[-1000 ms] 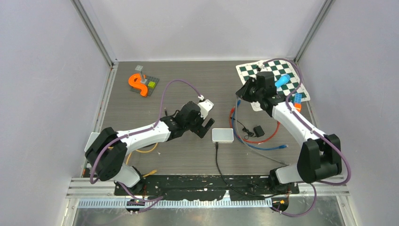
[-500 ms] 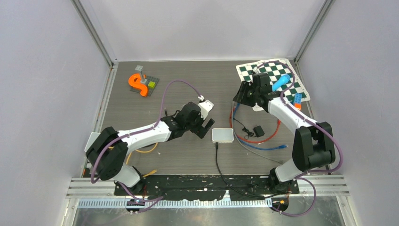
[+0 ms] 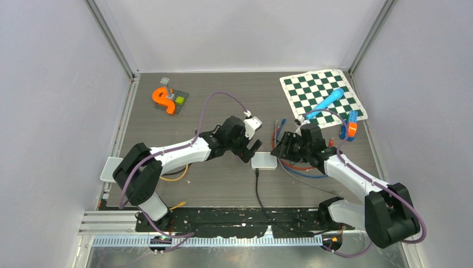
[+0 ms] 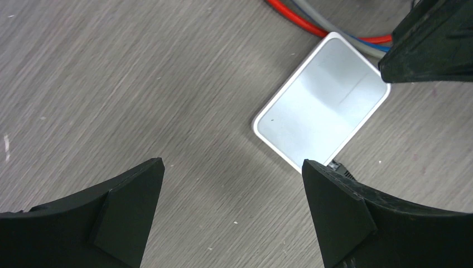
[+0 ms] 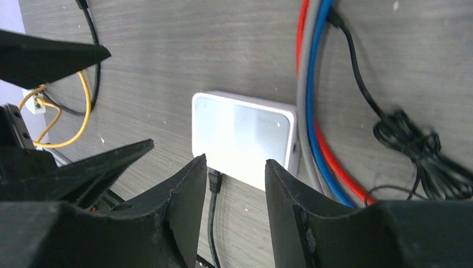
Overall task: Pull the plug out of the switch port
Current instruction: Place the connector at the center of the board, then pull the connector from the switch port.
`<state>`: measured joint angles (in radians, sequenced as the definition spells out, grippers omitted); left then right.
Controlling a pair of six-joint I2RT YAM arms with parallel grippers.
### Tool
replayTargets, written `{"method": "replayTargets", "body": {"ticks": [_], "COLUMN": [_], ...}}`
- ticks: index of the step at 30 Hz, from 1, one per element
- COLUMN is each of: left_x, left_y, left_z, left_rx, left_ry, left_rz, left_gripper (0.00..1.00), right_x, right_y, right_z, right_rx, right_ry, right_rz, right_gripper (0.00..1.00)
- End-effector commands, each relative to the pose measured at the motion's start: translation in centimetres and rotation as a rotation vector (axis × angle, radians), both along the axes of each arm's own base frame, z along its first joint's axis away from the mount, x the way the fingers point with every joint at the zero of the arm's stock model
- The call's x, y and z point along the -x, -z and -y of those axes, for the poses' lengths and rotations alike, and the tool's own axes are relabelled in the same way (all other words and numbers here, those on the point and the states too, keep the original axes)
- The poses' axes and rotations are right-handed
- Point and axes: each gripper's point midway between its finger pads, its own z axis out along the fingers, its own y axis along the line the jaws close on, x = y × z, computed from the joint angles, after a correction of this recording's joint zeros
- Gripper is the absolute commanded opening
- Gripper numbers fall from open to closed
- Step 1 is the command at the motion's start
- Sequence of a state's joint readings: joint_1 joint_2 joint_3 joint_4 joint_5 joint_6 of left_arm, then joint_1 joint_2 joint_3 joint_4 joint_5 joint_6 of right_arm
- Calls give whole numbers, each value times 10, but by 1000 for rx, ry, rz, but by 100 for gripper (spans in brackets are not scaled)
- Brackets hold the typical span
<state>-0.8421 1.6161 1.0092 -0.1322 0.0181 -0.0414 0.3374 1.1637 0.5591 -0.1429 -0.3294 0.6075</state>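
At mid-frame the switch (image 3: 264, 161) lies on the bench (image 3: 223, 95), with the plug (image 3: 257, 172) in its lower edge. The left gripper (image 3: 252, 149), jaws wide apart, hovers upper left of it. The right gripper (image 3: 277, 149), jaws apart, is at the switch's upper right.

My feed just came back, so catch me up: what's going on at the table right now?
Both arms are at the white switch mid-table. The left claw is open just to the left of it. The right claw is open at its far right corner, and in the right wrist view the black plug shows between its fingers, seated in the port. Neither claw holds anything, and the plug is not yet pulled.
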Motion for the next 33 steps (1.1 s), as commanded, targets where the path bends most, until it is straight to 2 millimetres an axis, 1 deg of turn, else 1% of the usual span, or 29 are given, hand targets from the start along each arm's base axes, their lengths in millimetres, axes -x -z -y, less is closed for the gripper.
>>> {"method": "replayTargets", "body": {"ticks": [1, 2, 3, 5, 7, 8, 9, 10, 11, 12, 13, 14, 16, 18, 20, 23, 27, 28, 29, 30, 33], "left_x": [6, 6, 8, 16, 23, 25, 27, 27, 27, 26, 24, 24, 23, 24, 23, 27, 31, 31, 31, 31, 30], "left_y": [-13, -13, -14, -13, -11, -10, -7, -5, -4, -4, -2, -1, 0, 3, 5, 10, 14, 15, 16, 19, 25], "left_z": [23, 26, 30, 37, 43, 44, 43, 43, 44, 46, 48, 49, 53, 58, 64, 72, 82, 85, 87, 88, 92], "left_rx": [56, 59, 66, 65, 46, 25, -5, -28, -45, -60, -78, -89, -101, -108, -129, -194, -224, -225, -227, -232, -251], "left_ry": [110, 128, 145, 248, 321, 342, 358, 364, 371, 376, 379, 385, 391, 401, 411, 442, 469, 473, 476, 479, 488], "left_rz": [-31, -36, -47, -46, -60, -62, -76, -78, -75, -70, -64, -61, -56, -65, -62, -42, -27, -28, -29, -34, -37], "left_gripper": [98, 97, 96, 96, 96, 96, 96, 96, 96, 96, 96, 96, 97, 97, 97, 98, 99, 99, 100, 99, 99], "right_x": [8, 15, 18, 28, 36, 36, 35, 39, 34, 37, 34, 35, 36, 39, 47, 50, 52, 54, 54, 55, 55], "right_y": [-9, -2, -1, 6, 15, 22, 20, 25, 11, 14, -1, -9, -18, -17, -6, -1, -2, 0, -6, -6, -23], "right_z": [-1, 1, 1, 3, 11, 22, 33, 39, 45, 49, 53, 55, 59, 66, 76, 83, 91, 98, 101, 109, 120], "right_rx": [-61, -61, -64, -63, -37, 0, 20, 28, 5, 2, -33, -61, -95, -92, -55, -49, -60, -52, -60, -45, -70], "right_ry": [24, 25, 23, 25, 55, 122, 196, 225, 278, 301, 343, 357, 391, 423, 468, 512, 564, 608, 630, 667, 721], "right_rz": [37, 13, 10, -17, -47, -61, -41, -37, 35, 47, 114, 165, 208, 213, 174, 163, 172, 164, 180, 184, 266], "right_gripper": [50, 50, 49, 49, 47, 45, 45, 45, 46, 46, 47, 50, 54, 55, 55, 55, 55, 55, 55, 55, 55]}}
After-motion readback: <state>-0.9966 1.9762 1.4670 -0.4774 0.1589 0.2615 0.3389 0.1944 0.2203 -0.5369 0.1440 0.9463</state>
